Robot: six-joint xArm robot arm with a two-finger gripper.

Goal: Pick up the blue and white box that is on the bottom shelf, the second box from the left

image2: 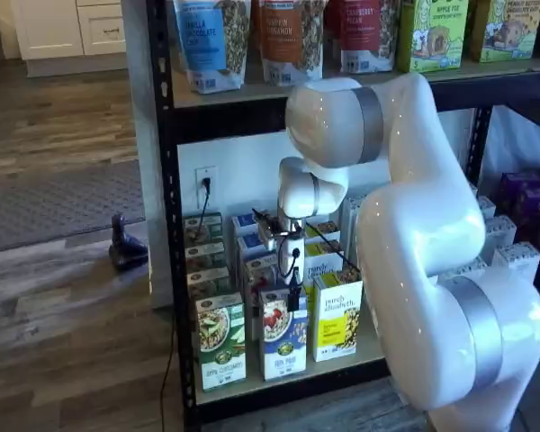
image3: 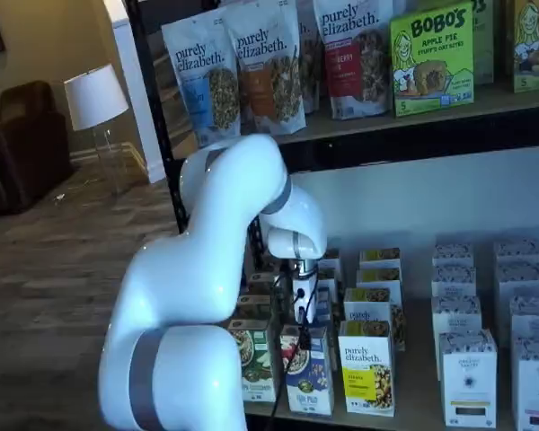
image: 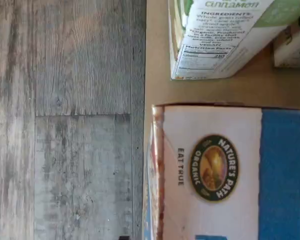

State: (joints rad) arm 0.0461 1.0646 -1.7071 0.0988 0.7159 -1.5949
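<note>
Wrist view looks straight down on the top flap of the blue and white box [image: 225,172], a white panel with a round "Nature's Path Organic" seal and a blue band alongside. Next to it lies the green-and-white carton [image: 225,37], its ingredients panel and the word "cinnamon" readable. Both sit on the pale board of the bottom shelf [image: 157,60], whose front edge meets grey wood-plank floor [image: 65,120]. The fingers do not appear in this view.

In both shelf views the gripper [image2: 292,297] hangs from the white arm [image2: 414,225] directly over the blue and white box [image2: 283,344], its dark tip at the carton's top edge. It shows there only as a narrow dark shape with a cable beside it, so I cannot tell whether the fingers are parted or closed, nor whether they touch the carton. The box stands upright at the front of the bottom shelf [image2: 279,382], just below the gripper. The green-and-white carton [image2: 221,342] stands to one side of the gripper and the yellow Purely Elizabeth carton [image2: 337,319] to the other, both close against the blue box. More cartons stand in rows behind the gripper. In a shelf view the gripper [image3: 302,310] again sits above the blue box [image3: 308,368], with the yellow carton [image3: 366,373] beside it.
</note>
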